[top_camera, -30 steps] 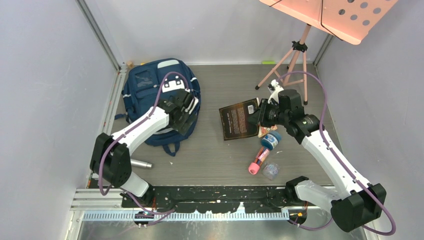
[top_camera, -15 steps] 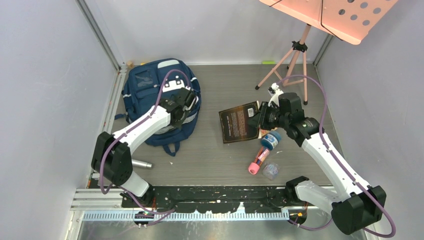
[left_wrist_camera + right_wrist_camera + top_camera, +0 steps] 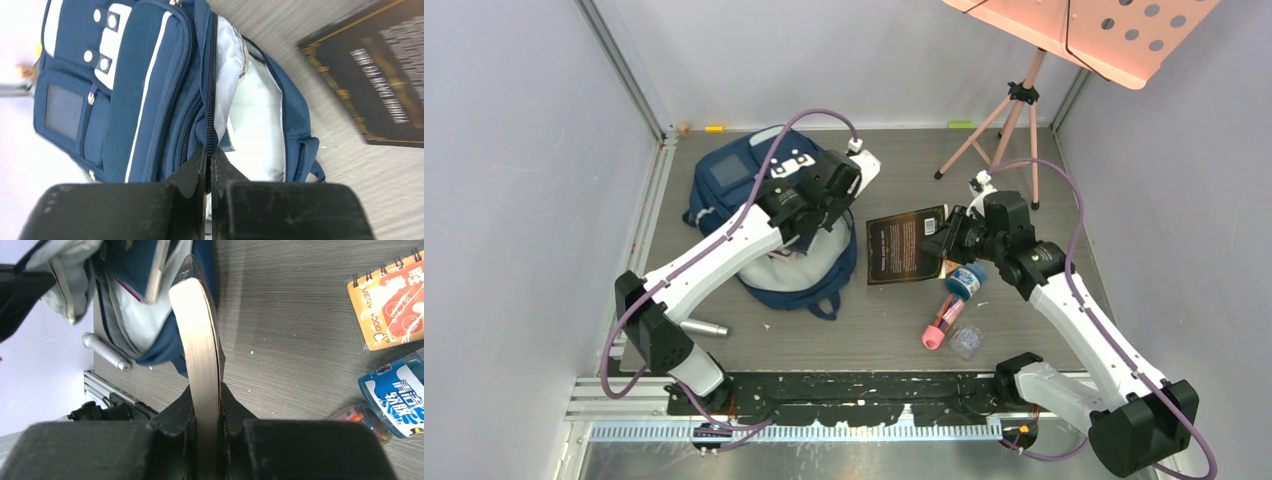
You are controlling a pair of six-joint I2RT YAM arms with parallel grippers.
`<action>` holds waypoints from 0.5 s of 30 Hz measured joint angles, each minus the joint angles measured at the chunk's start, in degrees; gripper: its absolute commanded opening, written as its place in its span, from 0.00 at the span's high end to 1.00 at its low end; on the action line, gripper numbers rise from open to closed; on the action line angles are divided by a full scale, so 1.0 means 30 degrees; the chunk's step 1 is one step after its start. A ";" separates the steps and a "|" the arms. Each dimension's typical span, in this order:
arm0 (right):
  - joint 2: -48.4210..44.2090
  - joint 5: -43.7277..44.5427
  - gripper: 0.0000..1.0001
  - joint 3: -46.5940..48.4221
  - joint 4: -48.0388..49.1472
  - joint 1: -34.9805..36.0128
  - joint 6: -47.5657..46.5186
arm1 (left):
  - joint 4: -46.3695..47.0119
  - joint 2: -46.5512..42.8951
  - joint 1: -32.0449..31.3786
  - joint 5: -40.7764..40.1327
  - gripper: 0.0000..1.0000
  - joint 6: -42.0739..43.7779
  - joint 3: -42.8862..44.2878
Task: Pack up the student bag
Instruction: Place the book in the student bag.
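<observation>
Overhead, the student bag slumps left of centre, soft and floppy. Left wrist: left gripper pinched tight on its zip edge, seemingly the firmest hold. Right wrist: right gripper clamps a book.

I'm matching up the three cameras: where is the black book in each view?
Top external: black book at centre, right of the student bag.
Left wrist: book in the upper right corner.
Right wrist: book edge-on at centre, clamped by the right gripper.
Shared landmark: the student bag, in all three.
</observation>
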 measured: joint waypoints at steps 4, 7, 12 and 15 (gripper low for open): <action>-0.0707 0.0102 0.99 -0.0510 0.0328 -0.0044 0.1246 | -0.0036 0.0182 -0.0823 0.1209 1.00 -0.0131 0.0685; -0.1311 0.0000 0.99 -0.1086 0.0729 -0.0044 0.2433 | 0.0284 0.0124 -0.1056 0.1727 1.00 -0.0168 0.0495; -0.2433 -0.0576 0.99 -0.2215 0.2200 -0.0051 0.4911 | 0.1566 -0.1224 -0.1093 0.2404 1.00 -0.0226 -0.1574; -0.2681 -0.0947 0.99 -0.2798 0.3359 -0.0044 0.6368 | 0.2018 -0.2120 -0.1071 0.2659 1.00 -0.0219 -0.2295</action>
